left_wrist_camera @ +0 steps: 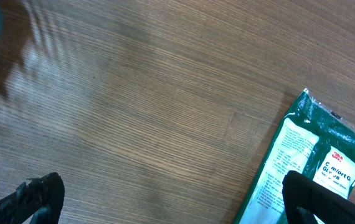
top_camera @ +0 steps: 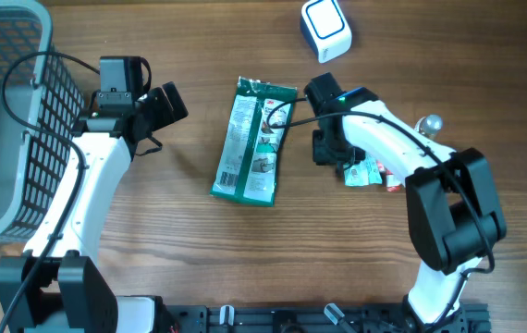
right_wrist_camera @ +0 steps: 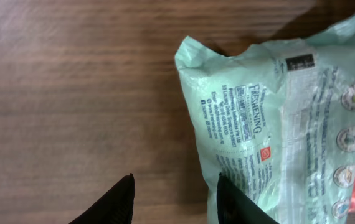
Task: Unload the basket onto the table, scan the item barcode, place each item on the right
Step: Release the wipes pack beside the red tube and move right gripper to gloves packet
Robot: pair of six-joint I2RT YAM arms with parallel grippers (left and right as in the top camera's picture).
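Right claw (right_wrist_camera: 174,182), jaws parted, partly hides the pale pouch (right_wrist_camera: 289,118) beneath it.

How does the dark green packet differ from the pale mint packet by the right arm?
The dark green packet is deep green with a white panel; the mint packet is pale mint. The dark green packet lies in the open, fully seen from overhead; the mint packet is mostly hidden under the right arm. Both lie on the table.
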